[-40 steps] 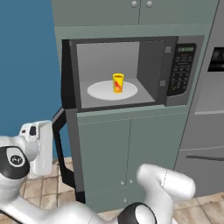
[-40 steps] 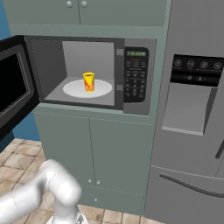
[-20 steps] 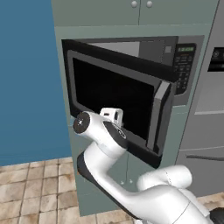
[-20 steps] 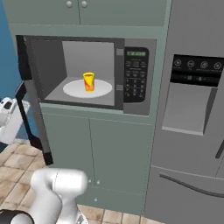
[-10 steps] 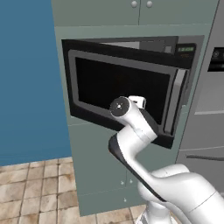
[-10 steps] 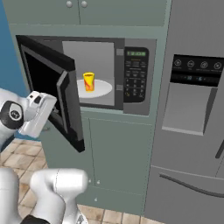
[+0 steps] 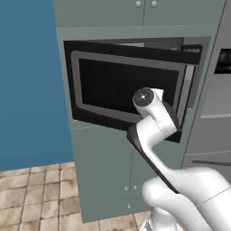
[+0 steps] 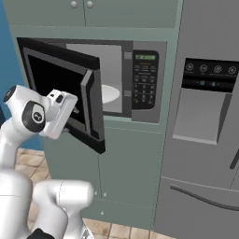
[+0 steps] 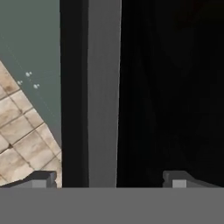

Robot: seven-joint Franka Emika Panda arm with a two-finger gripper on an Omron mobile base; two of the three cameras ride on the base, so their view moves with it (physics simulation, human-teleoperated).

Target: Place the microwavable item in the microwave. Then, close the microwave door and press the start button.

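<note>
Swinging microwave door (image 8: 65, 88) half-shut, gap at microwave (image 8: 140, 84) keypad side | gripper (image 9: 109, 180) spread wide, empty, against door's outer frame | cup hidden behind door | fridge (image 8: 205, 116) right of microwave

We read no text anywhere; microwave (image 8: 140, 79) keypad panel (image 8: 144, 86) carries rows of pale key marks, too small to make out; its green display (image 8: 144, 57) blurred, no digits legible; fridge dispenser panel (image 8: 210, 74) bears round icons, unreadable; microwave door (image 7: 126, 90) unlabelled
</note>
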